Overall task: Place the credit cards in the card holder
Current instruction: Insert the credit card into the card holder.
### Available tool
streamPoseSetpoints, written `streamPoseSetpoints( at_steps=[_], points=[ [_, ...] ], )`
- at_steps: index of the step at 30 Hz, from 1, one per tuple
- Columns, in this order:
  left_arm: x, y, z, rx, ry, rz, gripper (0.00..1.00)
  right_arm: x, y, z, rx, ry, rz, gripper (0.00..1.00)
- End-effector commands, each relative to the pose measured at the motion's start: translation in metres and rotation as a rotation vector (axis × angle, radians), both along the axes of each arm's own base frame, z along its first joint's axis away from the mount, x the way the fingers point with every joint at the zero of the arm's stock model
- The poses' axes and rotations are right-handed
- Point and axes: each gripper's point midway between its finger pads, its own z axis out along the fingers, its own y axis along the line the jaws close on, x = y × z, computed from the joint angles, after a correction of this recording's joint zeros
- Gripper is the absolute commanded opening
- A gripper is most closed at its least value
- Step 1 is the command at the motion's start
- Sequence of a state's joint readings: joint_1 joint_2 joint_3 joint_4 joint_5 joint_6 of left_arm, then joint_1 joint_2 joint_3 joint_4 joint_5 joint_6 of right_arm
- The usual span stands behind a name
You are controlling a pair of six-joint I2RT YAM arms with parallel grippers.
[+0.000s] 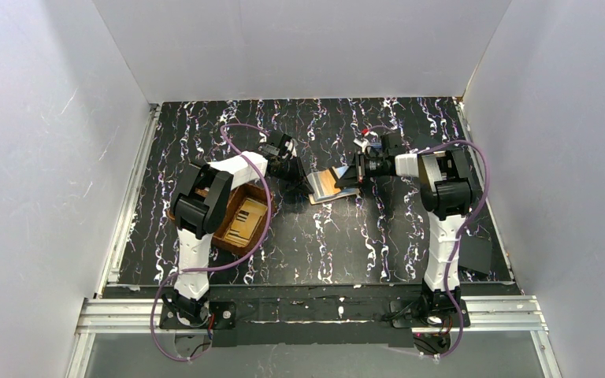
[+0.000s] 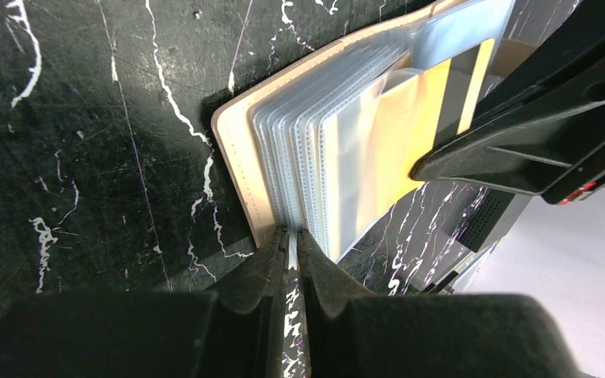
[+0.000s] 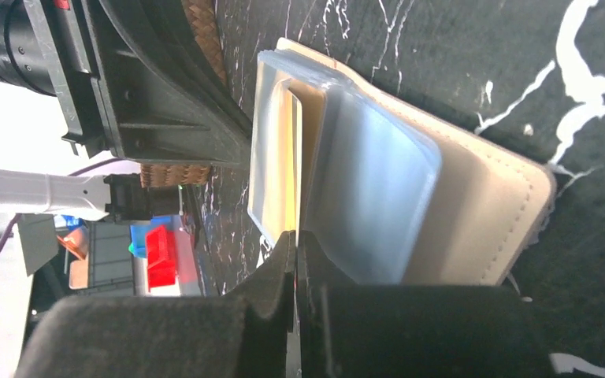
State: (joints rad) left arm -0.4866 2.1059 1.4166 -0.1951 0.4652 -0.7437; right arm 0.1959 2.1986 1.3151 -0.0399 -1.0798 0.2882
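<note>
**Card half-seated, both arms closed on the card holder**

The card holder (image 1: 332,185) lies open at mid-table between the two arms, cream cover flat on the marbled surface and its clear sleeves (image 2: 307,134) fanned upward. In the top view, the left gripper (image 2: 292,236) meets it from about 10 o'clock and the right gripper (image 3: 295,240) from about 3 o'clock, so both are equally close.

The yellow credit card (image 2: 410,134) has its long axis running roughly 12 to 6 o'clock, across the right fingers. Its leading edge sits inside a sleeve and its trailing edge is in the right jaws. The next push would likely go toward 9 o'clock, deeper into that pocket.

The right jaws are closed flat on the card's edge. The left jaws are all but closed, and appear to pinch a thin sleeve edge at the holder's outer left edge, bracing the holder. The brown woven tray (image 1: 240,220) stands apart at about 8 o'clock.
</note>
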Motion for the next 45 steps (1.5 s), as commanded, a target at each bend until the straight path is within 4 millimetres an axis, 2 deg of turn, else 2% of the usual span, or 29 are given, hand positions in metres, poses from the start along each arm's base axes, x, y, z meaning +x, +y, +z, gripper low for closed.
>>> streamPoseSetpoints(
  at_steps=[1,8,14,19,27,41,45],
  points=[
    [-0.005,0.001,-0.008,0.020,0.022,-0.011,0.08,0.003,0.005,-0.006,-0.004,-0.024,-0.085,0.02],
    [-0.005,0.000,-0.008,0.014,0.022,-0.005,0.08,-0.002,0.001,0.000,-0.036,-0.027,-0.153,0.11],
    [-0.006,0.001,-0.006,0.012,0.018,-0.006,0.08,-0.001,-0.013,-0.003,-0.194,-0.033,-0.203,0.36],
    [-0.006,0.000,-0.004,0.008,0.016,-0.007,0.08,-0.001,-0.021,-0.001,-0.291,-0.054,-0.197,0.42],
    [-0.005,0.000,-0.003,0.008,0.011,-0.009,0.08,-0.004,-0.023,-0.003,-0.376,-0.085,-0.144,0.46],
    [-0.004,-0.003,-0.001,0.000,0.015,-0.010,0.07,-0.017,0.020,0.007,-0.381,-0.138,-0.100,0.36],
    [-0.005,-0.001,0.000,0.012,0.010,-0.016,0.07,-0.014,0.007,0.004,-0.427,-0.159,-0.089,0.40]
  ],
)
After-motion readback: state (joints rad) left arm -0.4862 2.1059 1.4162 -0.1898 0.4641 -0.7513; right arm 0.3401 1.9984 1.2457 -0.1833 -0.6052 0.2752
